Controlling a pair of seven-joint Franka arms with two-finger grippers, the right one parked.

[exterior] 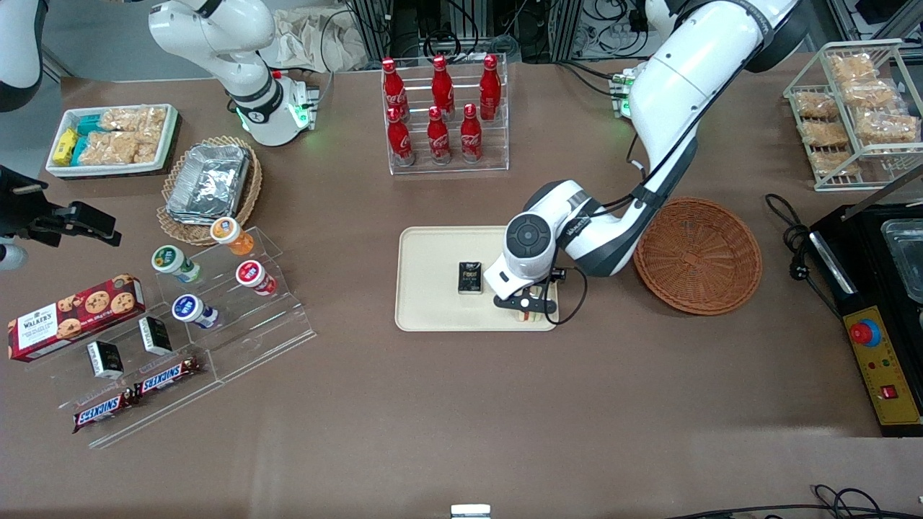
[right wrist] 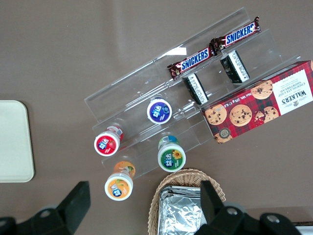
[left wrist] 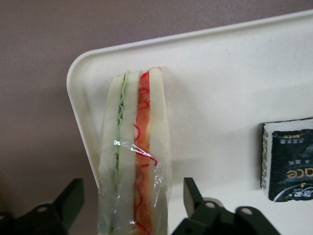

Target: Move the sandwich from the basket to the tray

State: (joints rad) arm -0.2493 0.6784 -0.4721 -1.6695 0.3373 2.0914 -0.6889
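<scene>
- Right of centre in the front view, the left arm's gripper (exterior: 530,305) sits low over the flat cream rectangular plastic tray (exterior: 433,249), at the corner nearest the camera.
- The plastic-wrapped white-bread sandwich wedge (left wrist: 134,156) stands on that tray by its rounded corner, fingers (left wrist: 195,198) spread either side, not touching I think.
- Looks like the release step; the round reddish-brown wicker basket (exterior: 697,255) is empty. Next: lift straight up.
- Its long axis runs away from the wrist, cut edge upward.
</scene>
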